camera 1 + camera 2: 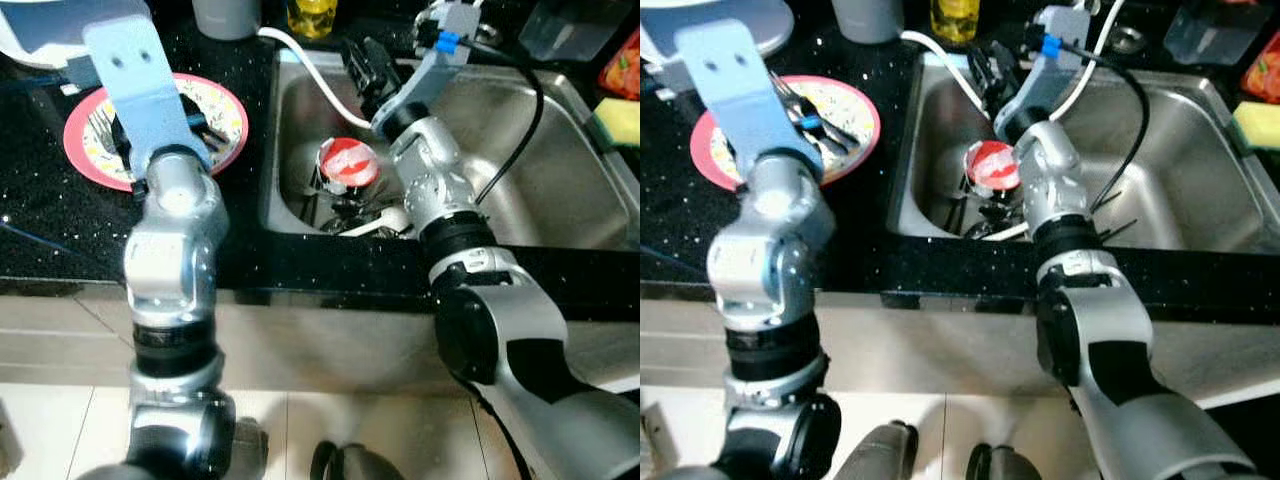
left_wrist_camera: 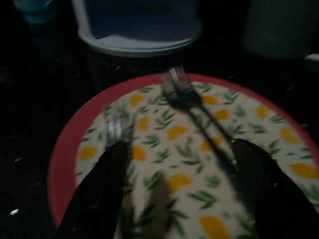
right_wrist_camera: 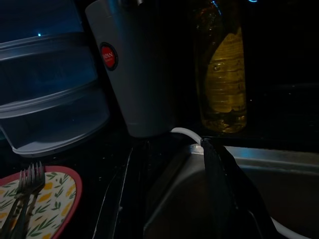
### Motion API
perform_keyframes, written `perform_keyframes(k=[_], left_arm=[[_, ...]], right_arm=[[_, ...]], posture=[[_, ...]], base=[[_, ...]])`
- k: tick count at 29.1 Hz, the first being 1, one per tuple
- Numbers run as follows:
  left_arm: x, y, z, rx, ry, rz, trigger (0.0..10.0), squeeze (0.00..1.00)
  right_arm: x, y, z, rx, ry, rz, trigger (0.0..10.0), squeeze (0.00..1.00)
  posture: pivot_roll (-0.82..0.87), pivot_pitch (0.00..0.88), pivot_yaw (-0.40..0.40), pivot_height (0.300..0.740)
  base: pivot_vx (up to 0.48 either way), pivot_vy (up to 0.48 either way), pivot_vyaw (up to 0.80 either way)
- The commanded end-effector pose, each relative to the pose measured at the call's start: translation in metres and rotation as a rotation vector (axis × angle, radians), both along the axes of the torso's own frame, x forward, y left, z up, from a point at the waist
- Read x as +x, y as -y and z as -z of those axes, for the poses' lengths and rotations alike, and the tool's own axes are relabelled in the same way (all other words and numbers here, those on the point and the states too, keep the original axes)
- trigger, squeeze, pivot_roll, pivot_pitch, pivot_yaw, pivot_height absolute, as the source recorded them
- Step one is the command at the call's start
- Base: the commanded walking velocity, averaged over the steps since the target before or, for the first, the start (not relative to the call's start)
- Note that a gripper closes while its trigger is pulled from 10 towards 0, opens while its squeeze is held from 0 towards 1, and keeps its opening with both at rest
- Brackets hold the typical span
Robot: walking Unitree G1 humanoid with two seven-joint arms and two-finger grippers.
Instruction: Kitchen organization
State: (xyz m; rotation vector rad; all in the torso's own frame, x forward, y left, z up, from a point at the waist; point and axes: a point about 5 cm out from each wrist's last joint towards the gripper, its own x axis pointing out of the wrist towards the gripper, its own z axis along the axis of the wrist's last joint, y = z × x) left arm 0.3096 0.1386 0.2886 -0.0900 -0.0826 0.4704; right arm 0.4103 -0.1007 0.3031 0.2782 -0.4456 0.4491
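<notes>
We see the left gripper (image 2: 174, 184) over the plate (image 1: 845, 100) beside the sink (image 1: 540, 130), fingers apart above three forks (image 2: 192, 99); the right gripper (image 3: 169, 189), fingers apart, hangs at the sink's corner.

You have very little to read here. The grey canister (image 3: 130, 69) standing on the dark counter beside the sink carries a small round red badge (image 3: 107, 56) with a line of white lettering across it, but the letters are too small and dim for you to make out. The yellow bottle (image 3: 222, 74) next to it shows no label you can read. The red and white lid (image 1: 347, 163) down in the sink bears a pattern, with no legible words.
</notes>
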Motion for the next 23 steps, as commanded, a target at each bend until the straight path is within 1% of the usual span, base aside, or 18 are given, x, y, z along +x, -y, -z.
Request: perform_keyframes(k=[1, 4, 7, 8, 10, 11, 12, 13, 14, 15, 16, 17, 18, 20, 21, 23], left_arm=[[-0.001, -0.002, 0.009, -0.006, -0.041, -0.022, 10.0, 0.0], [-0.001, -0.015, 0.021, -0.03, -0.098, -0.084, 10.0, 0.0], [0.0, -0.025, 0.033, -0.071, -0.153, -0.104, 10.0, 0.0], [0.0, -0.025, 0.033, -0.071, -0.153, -0.104, 10.0, 0.0], [0.003, -0.032, 0.04, -0.092, -0.197, -0.104, 10.0, 0.0], [0.003, -0.032, 0.04, -0.092, -0.197, -0.104, 10.0, 0.0], [0.005, -0.037, 0.044, -0.101, -0.221, -0.104, 10.0, 0.0], [0.01, -0.048, 0.058, -0.138, -0.293, -0.086, 6.2, 0.0], [0.01, -0.048, 0.058, -0.138, -0.293, -0.086, 6.2, 0.0], [0.012, -0.052, 0.062, -0.142, -0.314, -0.076, 3.3, 0.0], [0.012, -0.054, 0.065, -0.146, -0.324, -0.071, 2.5, 0.0], [0.012, -0.054, 0.065, -0.146, -0.324, -0.071, 2.5, 0.0], [0.012, -0.057, 0.065, -0.141, -0.327, -0.068, 0.0, 0.0], [0.011, -0.06, 0.065, -0.135, -0.326, -0.076, 0.0, 0.0], [0.01, -0.065, 0.063, -0.104, -0.313, -0.096, 0.0, 0.0], [0.009, -0.067, 0.061, -0.09, -0.303, -0.103, 0.0, 0.0]], right_arm=[[0.0, 0.0, 0.001, 0.004, -0.001, 0.002, 10.0, 0.0], [0.001, 0.003, 0.002, 0.004, -0.006, 0.008, 10.0, 0.0], [0.001, 0.004, 0.004, 0.001, -0.01, 0.012, 10.0, 0.0], [0.001, 0.004, 0.004, 0.001, -0.01, 0.012, 10.0, 0.0], [0.001, 0.004, 0.004, 0.001, -0.011, 0.013, 10.0, 0.0], [0.001, 0.004, 0.004, 0.001, -0.011, 0.013, 10.0, 0.0], [0.001, 0.004, 0.004, 0.001, -0.012, 0.014, 10.0, 0.0], [0.001, 0.005, 0.004, 0.002, -0.012, 0.015, 10.0, 0.0], [0.001, 0.005, 0.004, 0.002, -0.012, 0.015, 10.0, 0.0], [0.001, 0.005, 0.004, 0.003, -0.013, 0.014, 10.0, 0.0], [0.001, 0.005, 0.004, 0.003, -0.013, 0.014, 10.0, 0.0], [0.001, 0.005, 0.004, 0.003, -0.013, 0.014, 10.0, 0.0], [0.001, 0.005, 0.004, 0.003, -0.013, 0.015, 10.0, 0.0], [0.001, 0.005, 0.004, 0.003, -0.013, 0.015, 10.0, 0.0], [0.001, 0.005, 0.004, 0.003, -0.013, 0.016, 10.0, 0.0], [0.001, 0.005, 0.004, 0.004, -0.014, 0.016, 10.0, 0.0]], posture=[[0.38, 0.156, -0.048, 0.74], [0.37, 0.16, -0.047, 0.74], [0.37, 0.163, -0.047, 0.74], [0.37, 0.163, -0.047, 0.74], [0.37, 0.166, -0.045, 0.74], [0.37, 0.166, -0.045, 0.74], [0.37, 0.166, -0.045, 0.74], [0.37, 0.166, -0.045, 0.74], [0.37, 0.166, -0.045, 0.74], [0.37, 0.166, -0.045, 0.74], [0.37, 0.166, -0.045, 0.74], [0.37, 0.166, -0.045, 0.74], [0.37, 0.166, -0.045, 0.74], [0.37, 0.167, -0.046, 0.74], [0.37, 0.167, -0.046, 0.74], [0.37, 0.165, -0.047, 0.74]], base=[[0.0, 0.0, 0.0], [0.0, 0.0, 0.0], [0.0, 0.0, 0.0], [0.0, 0.0, 0.0], [0.0, 0.0, 0.0], [0.0, 0.0, 0.0], [0.0, 0.0, 0.0], [0.0, 0.0, 0.0], [0.0, 0.0, 0.0], [0.0, 0.0, 0.0], [0.0, 0.0, 0.0], [0.0, 0.0, 0.0], [0.0, 0.0, 0.0], [0.0, 0.0, 0.0], [0.0, 0.0, 0.0], [0.0, 0.0, 0.0]])
